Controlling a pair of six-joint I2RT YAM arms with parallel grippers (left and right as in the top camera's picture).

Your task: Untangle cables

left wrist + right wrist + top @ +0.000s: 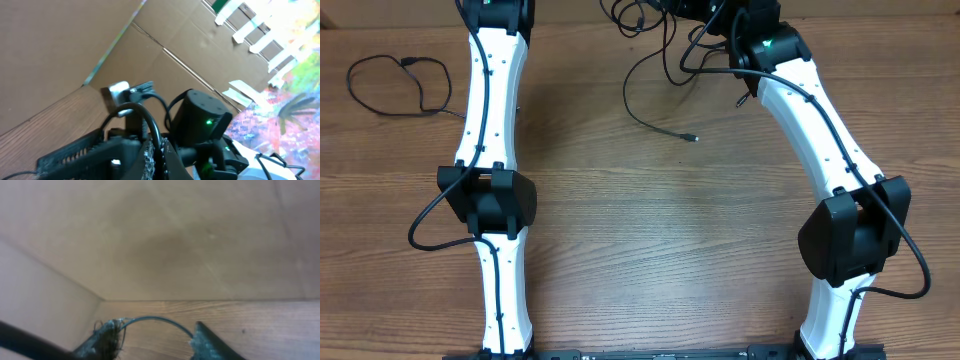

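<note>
**Both hands are busy at the tangled cables [642,18] by the far edge of the desk [670,230].**

The left hand [157,155] is pinching tight on a black cord [150,125]. This cord is rising from between its fingers and is arching over and running back down to the left. The right hand [157,342] is standing half wide and is gripping nothing. A thin cord [155,318] is arching across the gap from one fingertip to the other, well above the desk. In the overhead view the tangled cables are sitting just beside the right hand, on the side toward the left arm. One strand is running away from them toward the robot's base and is ending in a small plug [692,138]. A loose cable [400,80] is lying in a loop well apart from both hands, on the outer side of the left arm.
</note>
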